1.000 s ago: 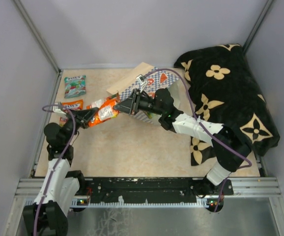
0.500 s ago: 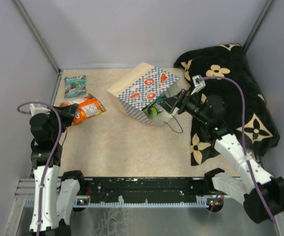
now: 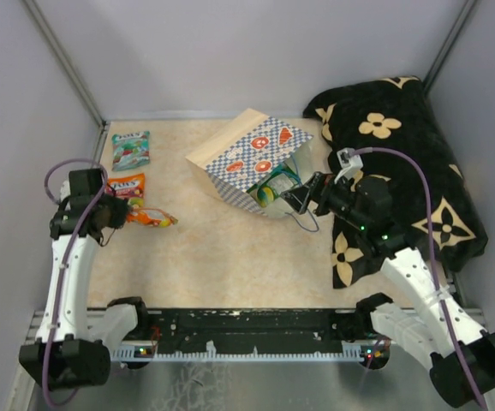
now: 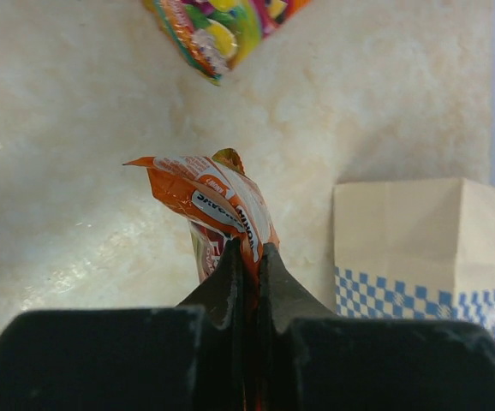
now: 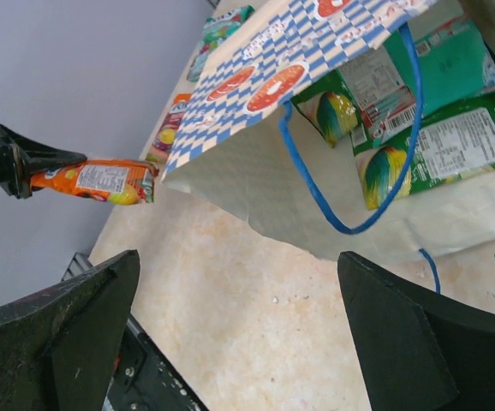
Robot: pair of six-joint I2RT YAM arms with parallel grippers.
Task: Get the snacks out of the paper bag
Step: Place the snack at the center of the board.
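The paper bag (image 3: pixel 249 157) lies on its side with its mouth facing right. Green and teal snacks (image 3: pixel 273 185) show inside it, and the right wrist view gives them as green packets (image 5: pixel 440 147) under a teal one (image 5: pixel 440 60). My right gripper (image 3: pixel 302 195) hangs open just outside the mouth, by the blue cord handle (image 5: pixel 350 224), with nothing between its fingers. Over the left side of the table my left gripper (image 3: pixel 121 216) is shut on an orange snack packet (image 3: pixel 150 219), pinched by its edge (image 4: pixel 222 201). A teal packet (image 3: pixel 130 150) and an orange one (image 3: pixel 128 183) lie flat nearby.
A black flower-patterned cloth (image 3: pixel 402 163) is heaped along the right side, under my right arm. Grey walls close in the table on three sides. Bare tabletop (image 3: pixel 230 248) stretches between the bag and the arm bases.
My right gripper let go of the orange packet, opened, and pulled back to the bag's mouth. My left arm carried that packet to the left side and lowered it.
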